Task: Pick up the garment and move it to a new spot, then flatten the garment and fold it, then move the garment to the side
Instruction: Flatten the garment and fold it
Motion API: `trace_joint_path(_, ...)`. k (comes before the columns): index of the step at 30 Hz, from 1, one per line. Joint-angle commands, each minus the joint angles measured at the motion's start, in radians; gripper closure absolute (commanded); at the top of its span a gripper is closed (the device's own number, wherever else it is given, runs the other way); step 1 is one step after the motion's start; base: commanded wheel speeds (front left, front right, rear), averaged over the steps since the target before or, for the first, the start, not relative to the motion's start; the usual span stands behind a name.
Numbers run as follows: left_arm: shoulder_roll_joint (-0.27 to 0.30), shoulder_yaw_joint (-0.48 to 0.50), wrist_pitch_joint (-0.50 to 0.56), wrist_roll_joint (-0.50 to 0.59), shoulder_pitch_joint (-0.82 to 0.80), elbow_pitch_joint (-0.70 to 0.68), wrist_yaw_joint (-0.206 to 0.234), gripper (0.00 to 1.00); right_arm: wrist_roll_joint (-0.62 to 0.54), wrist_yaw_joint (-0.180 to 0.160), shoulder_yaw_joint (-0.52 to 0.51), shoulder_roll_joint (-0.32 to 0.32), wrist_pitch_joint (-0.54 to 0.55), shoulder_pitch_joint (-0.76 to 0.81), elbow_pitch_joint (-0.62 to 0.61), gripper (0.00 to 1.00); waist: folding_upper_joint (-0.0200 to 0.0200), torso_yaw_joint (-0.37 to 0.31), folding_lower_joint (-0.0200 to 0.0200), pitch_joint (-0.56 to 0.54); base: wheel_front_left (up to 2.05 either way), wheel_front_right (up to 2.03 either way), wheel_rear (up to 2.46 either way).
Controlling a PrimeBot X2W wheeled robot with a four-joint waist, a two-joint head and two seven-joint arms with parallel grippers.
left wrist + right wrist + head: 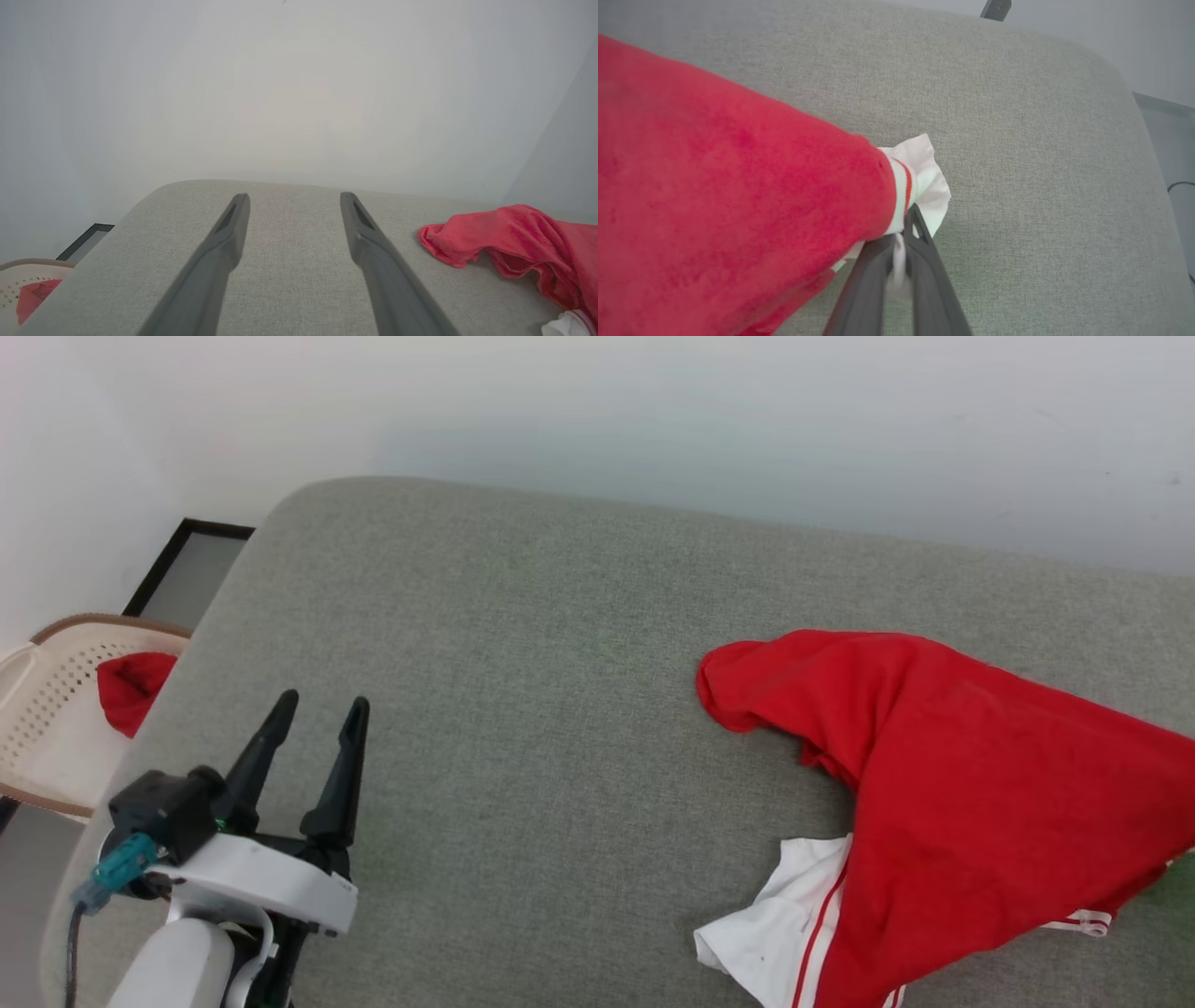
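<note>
The red and white shirt (980, 803) is on the right side of the soft grey worktop (523, 663). The right gripper (901, 233) pinches its white part. The left gripper (323, 702) is wide, holding nothing. A white wall (653, 411) stands behind.

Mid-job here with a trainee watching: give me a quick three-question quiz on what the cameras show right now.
1. True or false: the left gripper is shut on the garment.
2. The right gripper pinches the garment's: A) red body B) white striped part C) chest lettering.
3. Fill in: the small red cloth lies in the pale ____ beside the grey cushion.
Key: 1 false, its jaws stand open over the cushion; 2 B; 3 basket.
</note>
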Motion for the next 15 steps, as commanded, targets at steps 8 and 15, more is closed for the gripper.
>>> trace_joint_path(8, 0.019, -0.02, 0.009, -0.016, -0.023, 0.0, -0.003, 0.0, -0.019, -0.001, 0.005, 0.025, -0.084, -0.057, 0.112, 0.0, 0.0, -0.012, 0.0, -0.002, 0.0, 0.0, 0.0)
trace_joint_path(15, 0.052, -0.043, 0.083, -0.066, -0.036, -0.06, -0.003, 0.0, 0.014, -0.001, 0.05, 0.036, -0.114, -0.094, 0.081, 0.0, 0.0, -0.055, 0.0, -0.025, 0.0, 0.0, 0.0)
